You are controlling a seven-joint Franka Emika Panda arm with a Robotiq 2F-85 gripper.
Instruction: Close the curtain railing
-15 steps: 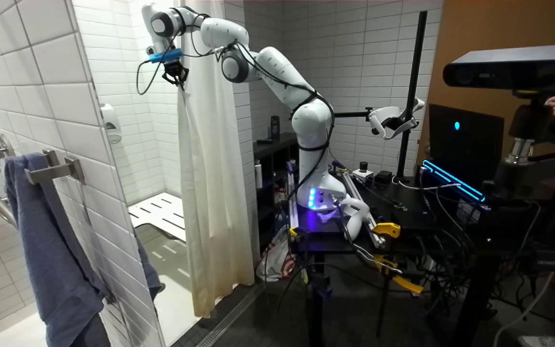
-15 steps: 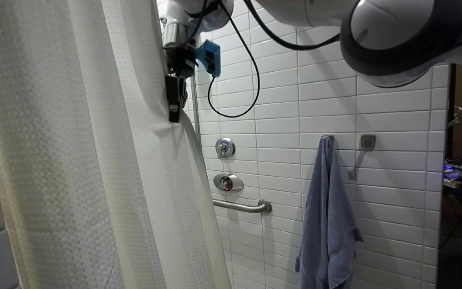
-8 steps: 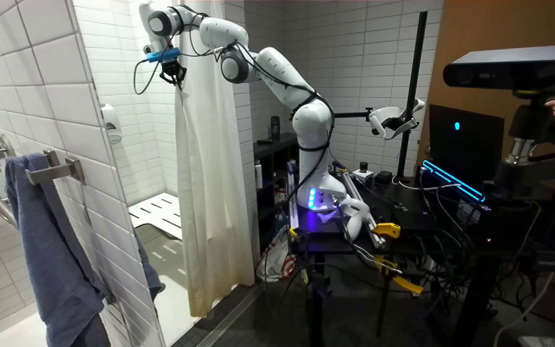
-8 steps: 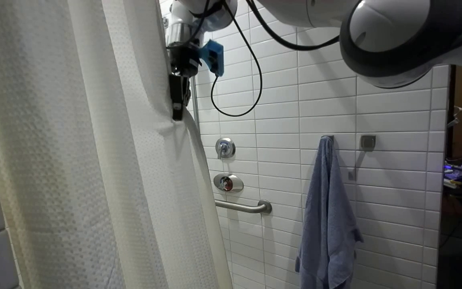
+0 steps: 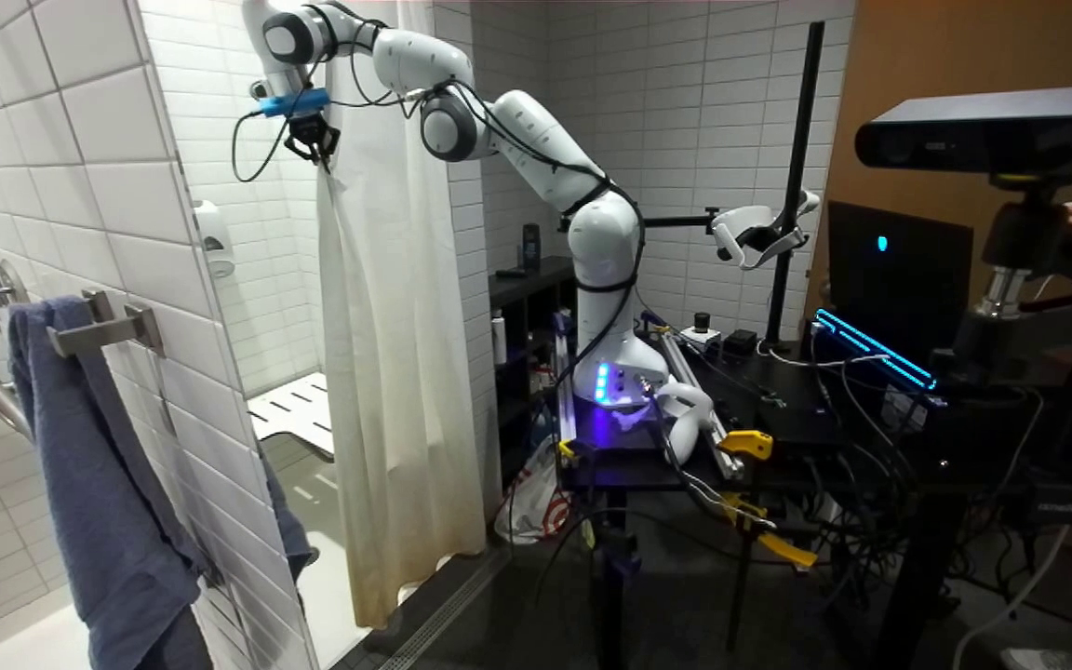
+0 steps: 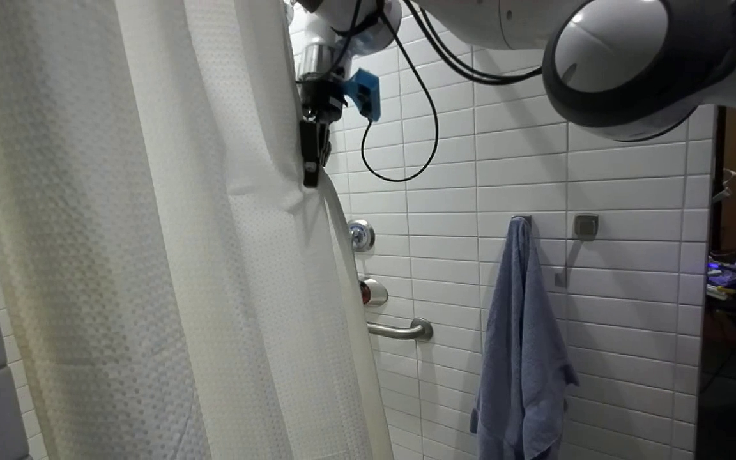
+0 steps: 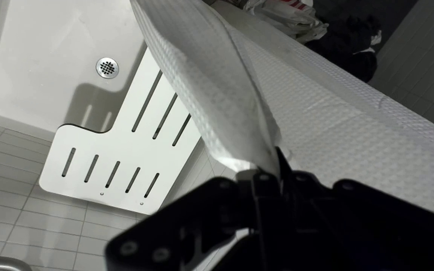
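Observation:
The shower curtain, seen here as a tall off-white curtain with vertical folds, hangs beside the shower in both exterior views (image 5: 401,372) (image 6: 234,268). My gripper (image 5: 326,165) is shut on its free edge, high up, pointing down. In an exterior view the fabric creases out from the gripper (image 6: 311,181), whose far side is partly covered by the curtain. The wrist view shows a fold of the curtain (image 7: 217,82) running into the closed fingertips of the gripper (image 7: 278,165), with more textured fabric spreading to the right. The curtain's top is out of view.
A tiled partition wall (image 5: 127,233) with a blue-grey towel (image 5: 99,447) stands opposite the curtain. A slatted white shower seat (image 7: 126,150) lies below the gripper. A grab bar (image 6: 400,331) and shower valve (image 6: 363,236) are on the tiled wall behind.
The gripper has moved away from the arm's base, drawing the curtain's edge along: leftward in one view, rightward in the other. The curtain now covers more of the shower seat and the wall valves.

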